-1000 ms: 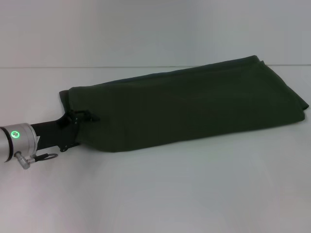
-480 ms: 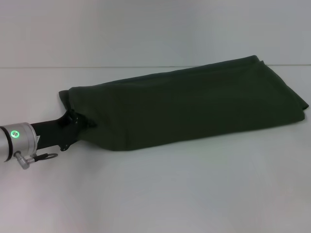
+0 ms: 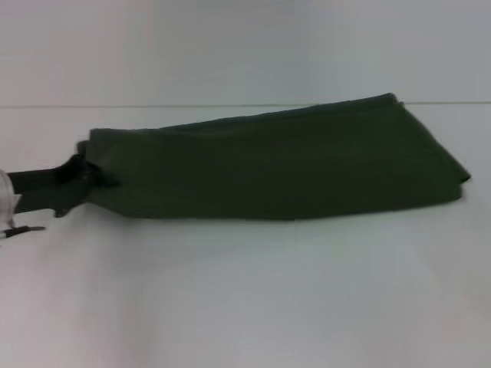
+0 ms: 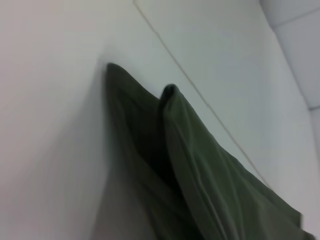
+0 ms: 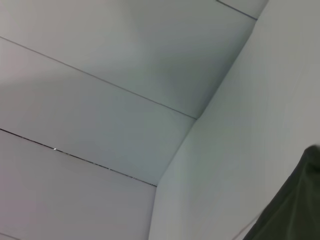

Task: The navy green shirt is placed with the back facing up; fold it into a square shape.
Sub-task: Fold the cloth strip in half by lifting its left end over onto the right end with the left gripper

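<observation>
Partly hidden left pincer [image 3: 90,175], navy green shirt [image 3: 284,165]

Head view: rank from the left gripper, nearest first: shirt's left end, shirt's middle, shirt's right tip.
1. Left end of the navy green shirt: at the left gripper, on the robot's left.
2. Middle: centre of the table.
3. Right tip: far right.

A white table [image 3: 245,299] carries the navy green shirt [image 3: 284,165], folded into a long band.
</observation>
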Motion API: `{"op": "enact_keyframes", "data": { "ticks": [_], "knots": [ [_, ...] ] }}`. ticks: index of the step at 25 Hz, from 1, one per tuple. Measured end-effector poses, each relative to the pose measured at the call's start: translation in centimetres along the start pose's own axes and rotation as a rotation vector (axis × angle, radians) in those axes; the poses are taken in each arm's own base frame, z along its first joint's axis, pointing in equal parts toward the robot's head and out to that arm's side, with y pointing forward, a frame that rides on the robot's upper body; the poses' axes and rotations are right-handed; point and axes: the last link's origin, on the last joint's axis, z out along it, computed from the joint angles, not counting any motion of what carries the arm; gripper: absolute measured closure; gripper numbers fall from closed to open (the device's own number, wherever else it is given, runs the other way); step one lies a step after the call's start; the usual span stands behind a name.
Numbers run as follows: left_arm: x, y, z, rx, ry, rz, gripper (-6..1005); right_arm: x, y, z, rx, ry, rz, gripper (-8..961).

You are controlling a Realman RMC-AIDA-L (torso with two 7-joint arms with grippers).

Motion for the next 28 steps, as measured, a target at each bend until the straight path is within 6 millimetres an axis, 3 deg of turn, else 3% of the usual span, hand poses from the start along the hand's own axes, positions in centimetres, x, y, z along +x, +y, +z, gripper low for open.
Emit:
{"op": "enact_keyframes", "data": {
  "ticks": [12, 19, 23, 28],
  "knots": [
    [4.9, -1.5, -3.6, 0.196, 0.123, 0.146, 943, 0.3, -0.7, -0.1, 0.026, -0.002, 0.024, 286],
    [6.2, -1.4, -4.3, 0.239, 0.164, 0.177, 943, 0.3, -0.7, -0.1, 0.03, 0.0, 0.026, 286],
    [5.9, 0.5, -4.1, 0.152, 0.154, 0.18, 943, 0.3, -0.7, -0.1, 0.03, 0.0, 0.025, 287],
    [5.4, 6.1, -2.9, 0.004, 0.081, 0.268, 944, 0.4, -0.7, 0.0, 0.025, 0.003, 0.027, 287]
  ]
}}
